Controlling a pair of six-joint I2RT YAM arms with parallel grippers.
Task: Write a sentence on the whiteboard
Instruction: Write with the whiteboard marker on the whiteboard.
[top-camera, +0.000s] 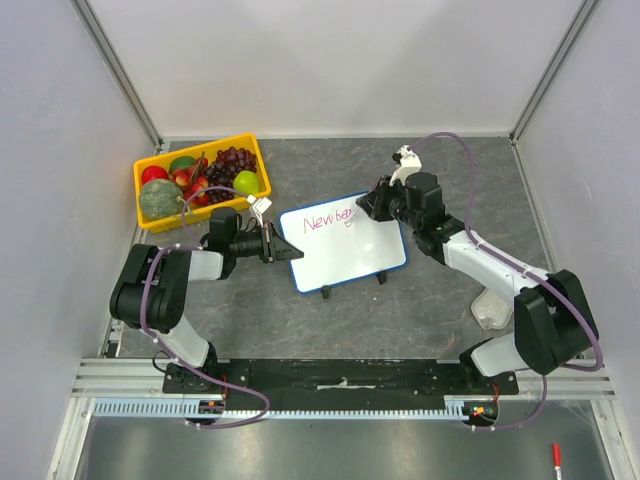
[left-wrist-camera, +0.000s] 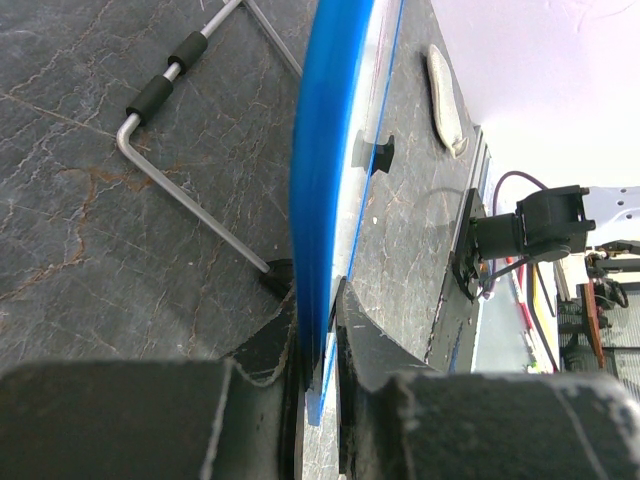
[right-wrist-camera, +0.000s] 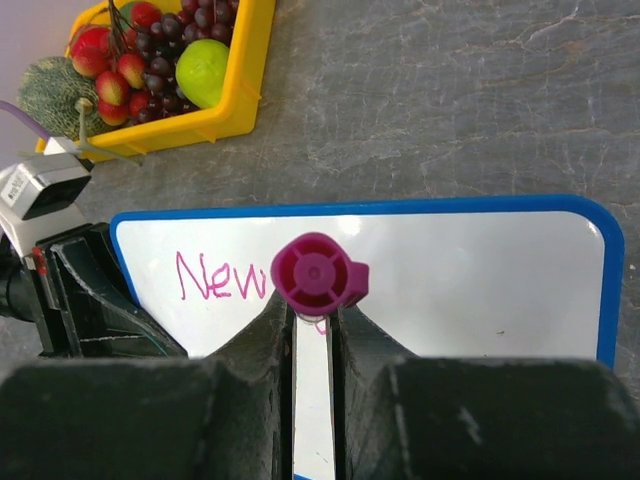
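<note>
The whiteboard (top-camera: 345, 250), white with a blue frame, stands tilted on the table's middle. My left gripper (top-camera: 285, 247) is shut on its left edge; in the left wrist view the blue frame (left-wrist-camera: 325, 150) runs between my jaws (left-wrist-camera: 318, 300). My right gripper (top-camera: 362, 207) is shut on a pink marker (right-wrist-camera: 315, 273), held nearly level at the board's top middle (right-wrist-camera: 480, 280). The marker's tip is hidden. The sentence (top-camera: 328, 220) is pink and reads "New" (right-wrist-camera: 210, 277) plus a few letters partly hidden by the marker.
A yellow tray (top-camera: 200, 146) of fruit sits at the back left, close behind my left gripper. A white cloth-like lump (top-camera: 490, 308) lies by the right arm. The board's wire stand (left-wrist-camera: 190, 200) has black feet. A red pen (top-camera: 556, 460) lies off the table, bottom right.
</note>
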